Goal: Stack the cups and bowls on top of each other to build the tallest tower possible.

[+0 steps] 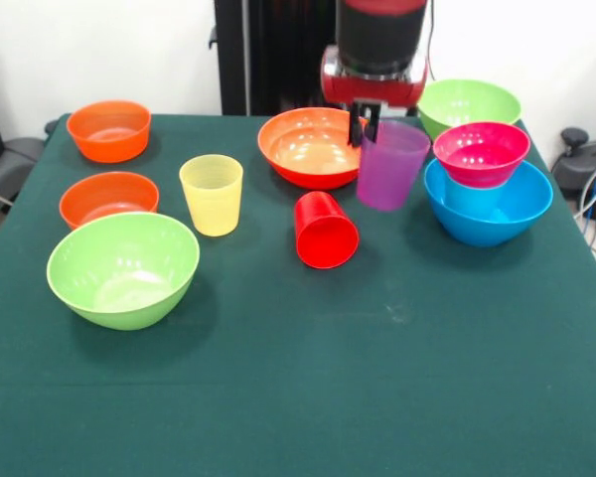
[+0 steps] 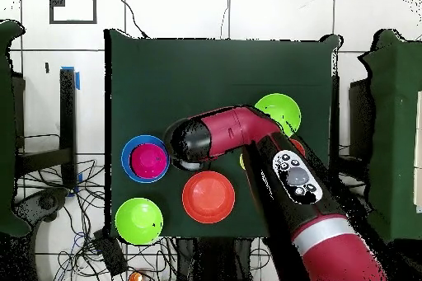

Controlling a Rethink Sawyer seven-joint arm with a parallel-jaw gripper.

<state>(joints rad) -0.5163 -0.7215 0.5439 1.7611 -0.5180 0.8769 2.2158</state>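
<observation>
**Purple cup held off the cloth beside the wide orange bowl**

Purple cup [image 1: 390, 164] tilted slightly, rim pinched by the gripper [image 1: 367, 123], lifted clear of the green tablecloth [image 1: 377, 397]. Just beside it, toward the far side, the wide orange bowl [image 1: 311, 146] [image 2: 208, 197]. On its other side, a small magenta bowl [image 1: 481, 152] [image 2: 149, 160] nested in the large blue bowl [image 1: 489, 207] [image 2: 128, 152]. Behind those, one lime green bowl [image 1: 469, 103] [image 2: 138, 220]. In front of the purple cup, a red cup [image 1: 325, 230] lying on its side, mouth toward the camera. Further along, a yellow cup [image 1: 212, 194] standing upright. Beyond that, two small orange bowls [image 1: 108, 129], one behind the other, and a second lime green bowl [image 1: 123, 268] [image 2: 278, 113] nearest the camera. From overhead, red arm [image 2: 247, 129] covering the middle of the table, hiding the cups. Light blue cup visible under the magenta bowl, inside the large blue bowl.
</observation>
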